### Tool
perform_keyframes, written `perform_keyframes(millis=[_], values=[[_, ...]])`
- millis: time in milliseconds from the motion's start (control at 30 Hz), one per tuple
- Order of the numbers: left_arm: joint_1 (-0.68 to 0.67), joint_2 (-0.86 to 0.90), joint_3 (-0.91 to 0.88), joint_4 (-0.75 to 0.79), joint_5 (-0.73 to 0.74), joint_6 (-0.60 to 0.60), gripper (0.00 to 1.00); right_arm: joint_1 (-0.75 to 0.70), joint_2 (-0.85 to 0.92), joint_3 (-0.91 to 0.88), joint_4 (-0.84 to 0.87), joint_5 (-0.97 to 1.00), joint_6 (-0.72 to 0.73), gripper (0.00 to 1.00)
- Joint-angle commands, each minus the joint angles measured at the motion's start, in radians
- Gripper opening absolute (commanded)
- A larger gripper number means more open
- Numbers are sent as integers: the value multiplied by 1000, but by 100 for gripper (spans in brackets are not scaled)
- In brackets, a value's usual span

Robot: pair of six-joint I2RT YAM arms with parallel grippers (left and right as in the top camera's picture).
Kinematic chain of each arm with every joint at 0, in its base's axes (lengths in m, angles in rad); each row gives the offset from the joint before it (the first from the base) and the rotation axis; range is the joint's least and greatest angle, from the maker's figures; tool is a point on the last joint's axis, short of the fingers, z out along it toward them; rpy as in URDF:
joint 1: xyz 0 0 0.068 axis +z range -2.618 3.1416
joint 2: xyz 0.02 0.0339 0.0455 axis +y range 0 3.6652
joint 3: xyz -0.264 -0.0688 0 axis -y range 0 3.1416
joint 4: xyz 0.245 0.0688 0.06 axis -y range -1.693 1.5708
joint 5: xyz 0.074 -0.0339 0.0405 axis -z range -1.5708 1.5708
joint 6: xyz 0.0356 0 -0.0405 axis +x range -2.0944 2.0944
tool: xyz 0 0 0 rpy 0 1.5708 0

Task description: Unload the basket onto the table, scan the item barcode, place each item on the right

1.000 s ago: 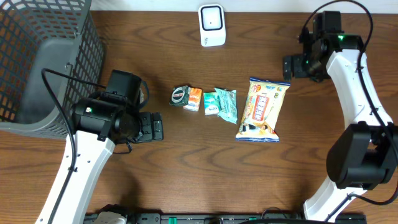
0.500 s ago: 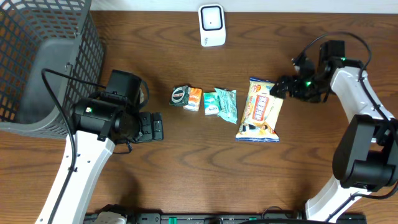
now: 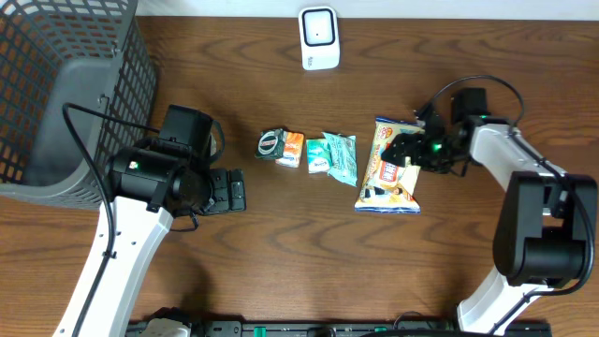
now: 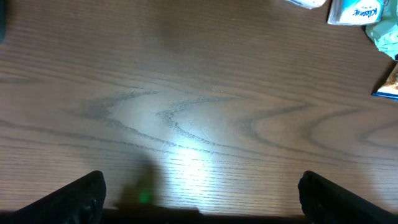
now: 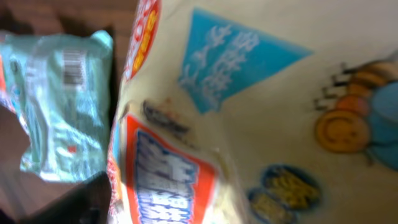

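A cream snack bag [image 3: 393, 173] with an orange and blue label lies right of centre. My right gripper [image 3: 404, 150] hangs low over its upper half with the jaws spread wide across the bag. The bag [image 5: 261, 106] fills the right wrist view, where only one dark finger [image 5: 78, 199] shows, at the bag's left edge; the other is hidden. The white scanner [image 3: 318, 37] stands at the back edge. My left gripper [image 3: 234, 192] is open over bare wood, and its fingertips [image 4: 81, 196] sit far apart with nothing between them.
A green tissue pack [image 3: 341, 157], a small white pack [image 3: 318, 162], an orange pack [image 3: 293, 150] and a dark green pack with a white ring logo [image 3: 271, 143] lie in a row left of the bag. A grey mesh basket [image 3: 112, 65] fills the back left corner.
My right arm has swung from the back right down and left onto the snack bag, and its jaws have narrowed slightly. The left arm has not moved.
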Motion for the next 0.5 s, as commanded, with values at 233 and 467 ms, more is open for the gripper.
perform_keyframes(millis=[233, 467], values=[[4, 3, -5, -3, 9, -9, 98, 107, 6, -33, 63, 68, 99, 1], [4, 3, -5, -2, 9, -9, 98, 77, -47, 122, -87, 97, 72, 1]])
